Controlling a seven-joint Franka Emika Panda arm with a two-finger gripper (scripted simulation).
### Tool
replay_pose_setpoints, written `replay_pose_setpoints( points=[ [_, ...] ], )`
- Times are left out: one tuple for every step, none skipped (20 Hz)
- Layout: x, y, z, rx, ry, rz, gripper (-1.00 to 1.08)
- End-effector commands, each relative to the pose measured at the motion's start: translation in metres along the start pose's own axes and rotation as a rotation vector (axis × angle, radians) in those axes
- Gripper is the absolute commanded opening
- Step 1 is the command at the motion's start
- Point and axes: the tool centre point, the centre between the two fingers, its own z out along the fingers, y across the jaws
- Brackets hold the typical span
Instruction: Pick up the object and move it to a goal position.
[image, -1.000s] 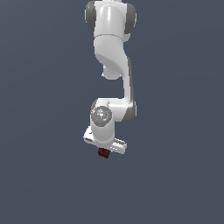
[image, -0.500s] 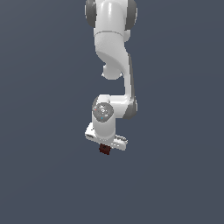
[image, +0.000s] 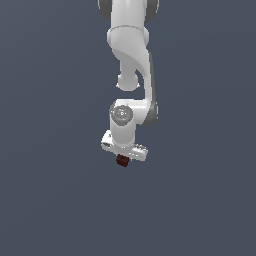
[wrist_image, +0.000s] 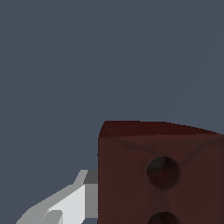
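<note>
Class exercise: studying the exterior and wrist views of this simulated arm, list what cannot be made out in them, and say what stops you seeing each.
1. Exterior view: the end effector fingers are hidden behind the white hand, so its grip cannot be judged.
2. Exterior view: the block is too small to show detail.
3. Wrist view: the block is cut off by the picture's edges; only one finger shows.
4. No goal marker appears in either view.

White arm reaches down, tool (image: 123, 159) clamped around the block.
</note>
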Motion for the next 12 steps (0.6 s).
replay_pose_setpoints(
  points=[
    [-0.014,0.001,-0.004,0.001,0.002,0.000,-1.00],
    [-0.021,0.001,-0.005,0.001,0.003,0.000,-1.00],
    [-0.027,0.001,-0.006,0.001,0.003,0.000,-1.00],
    [-0.033,0.001,-0.007,0.001,0.003,0.000,-1.00],
    [-0.039,0.002,-0.008,0.001,0.003,0.000,-1.00],
    [-0.046,0.002,-0.009,0.001,0.003,0.000,-1.00],
    [-0.053,0.003,-0.010,0.001,0.003,0.000,-1.00],
    [-0.059,0.003,-0.011,0.001,0.003,0.000,-1.00],
    [-0.066,0.003,-0.012,0.001,0.003,0.000,-1.00],
    [-0.073,0.004,-0.013,0.001,0.003,0.000,-1.00],
    [-0.080,0.004,-0.015,0.001,0.003,0.000,-1.00],
    [-0.087,0.004,-0.016,0.001,0.003,0.000,-1.00]
  ],
)
